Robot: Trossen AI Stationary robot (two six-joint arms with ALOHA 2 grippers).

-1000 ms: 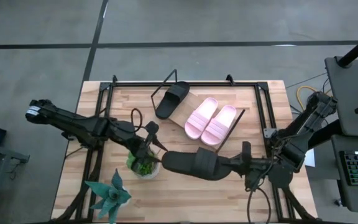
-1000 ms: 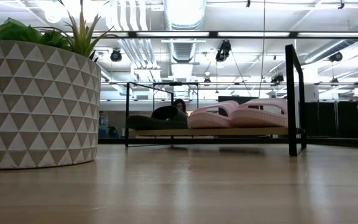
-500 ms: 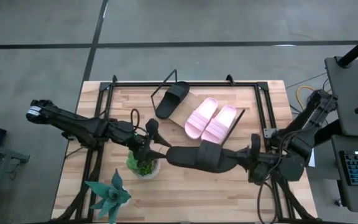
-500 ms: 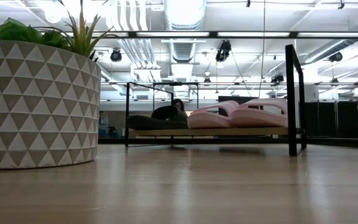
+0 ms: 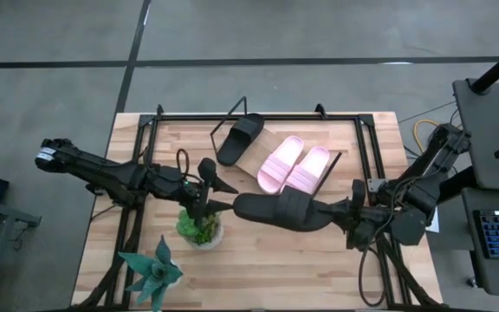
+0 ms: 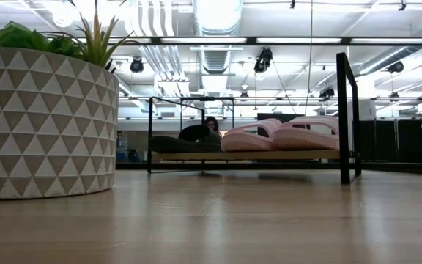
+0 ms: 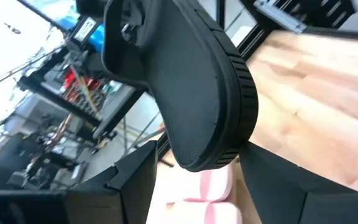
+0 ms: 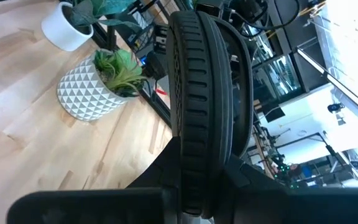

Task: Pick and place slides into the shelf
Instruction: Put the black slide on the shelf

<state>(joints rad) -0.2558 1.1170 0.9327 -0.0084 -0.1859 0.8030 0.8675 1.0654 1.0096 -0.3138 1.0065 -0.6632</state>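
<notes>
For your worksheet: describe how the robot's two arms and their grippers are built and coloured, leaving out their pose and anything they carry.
Both arms are dark, near-black, jointed tubes with thicker joint housings. The left arm has a pale patch at its outer end and a thin black cable looping near its gripper. The right arm is bulkier at its base, with black cables hanging below. The left gripper and right gripper each have two flat, matte black fingers.

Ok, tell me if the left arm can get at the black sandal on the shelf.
Probably not yet: the left tool sits open around the toe of the held sandal, between it and the shelf's black sandal.
</notes>
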